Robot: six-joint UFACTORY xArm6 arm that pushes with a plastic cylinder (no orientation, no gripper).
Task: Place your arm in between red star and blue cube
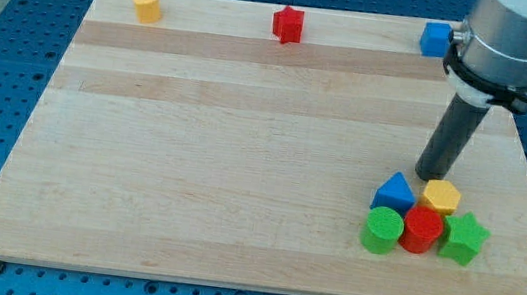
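Rod tip, no pincer fitted, rests by the yellow hexagon, far from the red star and blue cube gap on the worktop.

board: pale wood, visible grain, smooth matt | blocks, e.g. red star, blue cube: smooth, plastic-looking, matt | rod: dark, matt | surround: blue perforated panel

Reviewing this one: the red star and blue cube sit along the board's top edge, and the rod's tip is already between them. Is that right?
Not quite. The red star and blue cube do sit along the top edge, but my tip is not between them: the camera view shows it lower right, just above the blue triangular block and yellow hexagon block.
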